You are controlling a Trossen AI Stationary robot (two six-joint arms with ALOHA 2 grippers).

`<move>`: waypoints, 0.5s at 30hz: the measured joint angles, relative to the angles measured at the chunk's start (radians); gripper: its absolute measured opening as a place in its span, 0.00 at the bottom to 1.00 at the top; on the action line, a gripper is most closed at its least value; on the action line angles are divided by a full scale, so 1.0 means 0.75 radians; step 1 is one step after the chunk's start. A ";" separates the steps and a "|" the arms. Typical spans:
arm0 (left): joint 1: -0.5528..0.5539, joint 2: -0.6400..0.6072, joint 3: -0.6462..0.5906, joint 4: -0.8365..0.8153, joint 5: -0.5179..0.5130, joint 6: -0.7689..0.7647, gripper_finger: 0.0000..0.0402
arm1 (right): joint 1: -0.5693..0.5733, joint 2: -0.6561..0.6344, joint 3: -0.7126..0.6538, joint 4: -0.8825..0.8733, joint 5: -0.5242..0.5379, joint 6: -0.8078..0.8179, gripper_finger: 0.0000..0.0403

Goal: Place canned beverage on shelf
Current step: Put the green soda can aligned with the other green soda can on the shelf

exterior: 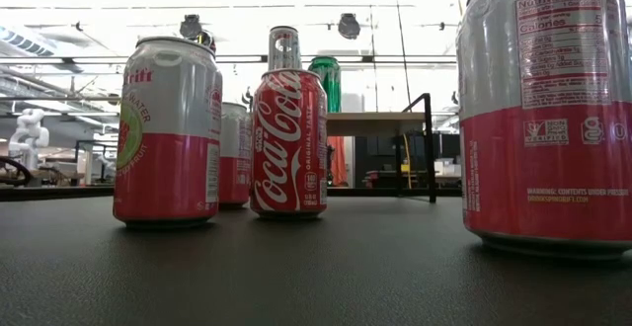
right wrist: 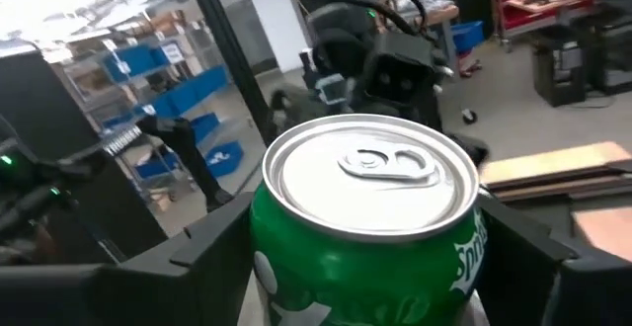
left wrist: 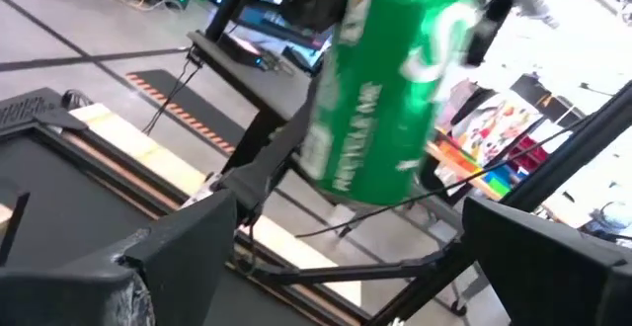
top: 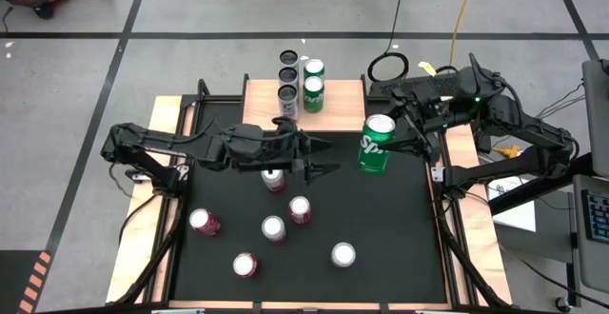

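Observation:
A green Sprite can [top: 377, 145] hangs in the air over the black mat, right of centre, in my right gripper [top: 388, 145], which is shut on it. The can also shows in the left wrist view [left wrist: 385, 89] and, top up, in the right wrist view [right wrist: 370, 178]. My left gripper [top: 325, 158] is open and empty, level above the mat. It points at the can from the left, a short way off. The shelf [top: 343, 100], a light-wood board, stands at the far middle and carries two green cans [top: 313, 79] and three silver-topped cans [top: 287, 76]. My right gripper pinches the green can's side wall [right wrist: 272, 267] between its two fingers, one on each side, below the top rim. The fingers [right wrist: 212, 242] come from the table's right side. The can is lifted clear of the mat, nearly upright, its top up.
Several red cans stand on the mat nearer the front [top: 273, 179], [top: 300, 209], [top: 204, 222], one just below my left gripper. They loom large in the low view [exterior: 288, 143]. Bare board shows on the shelf's right half. Light-wood strips [top: 162, 162] flank the mat.

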 joint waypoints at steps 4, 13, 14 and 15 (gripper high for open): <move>-0.037 -0.030 0.000 -0.066 -0.015 -0.003 0.99 | 0.001 -0.019 0.000 -0.078 0.088 -0.070 0.70; -0.123 -0.100 0.000 -0.387 -0.082 -0.151 0.99 | 0.001 0.022 0.001 -0.127 0.127 -0.167 0.70; -0.131 -0.106 0.000 -0.423 -0.088 -0.176 0.99 | 0.001 0.034 0.001 -0.119 0.125 -0.178 0.70; -0.137 -0.109 0.000 -0.453 -0.095 -0.201 0.99 | 0.001 0.045 0.001 -0.107 0.126 -0.186 0.70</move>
